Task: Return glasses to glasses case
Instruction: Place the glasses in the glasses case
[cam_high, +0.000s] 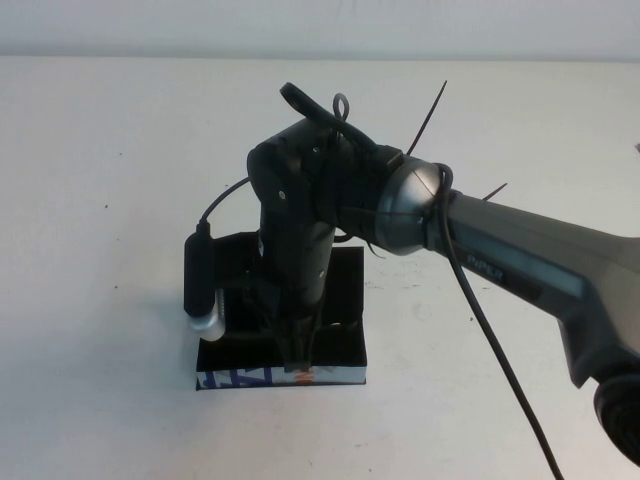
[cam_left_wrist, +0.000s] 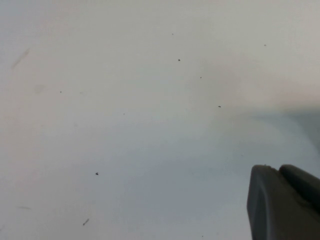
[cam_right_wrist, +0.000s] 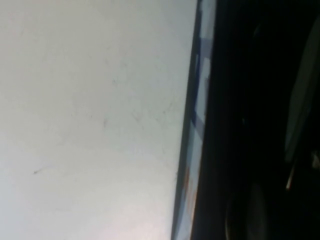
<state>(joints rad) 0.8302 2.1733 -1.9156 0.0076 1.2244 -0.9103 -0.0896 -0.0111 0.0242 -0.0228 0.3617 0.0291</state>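
The glasses case (cam_high: 345, 350) lies open in the middle of the table. It is black, with a blue, white and orange printed front side (cam_high: 240, 379). My right gripper (cam_high: 300, 362) points straight down into the case near its front wall. The right wrist view shows the printed front side (cam_right_wrist: 197, 115) and the dark inside. A pale pane and a thin glinting bar (cam_right_wrist: 290, 179) there look like part of the glasses; the rest is hidden. My left gripper (cam_left_wrist: 280, 172) is shut and empty over bare table, out of the high view.
The right arm (cam_high: 520, 260) reaches in from the right edge, with a black cable (cam_high: 490, 330) hanging below it. Its wrist camera, black with a white cap (cam_high: 203, 300), hangs over the case's left end. Bare white table (cam_high: 120, 180) lies all round the case.
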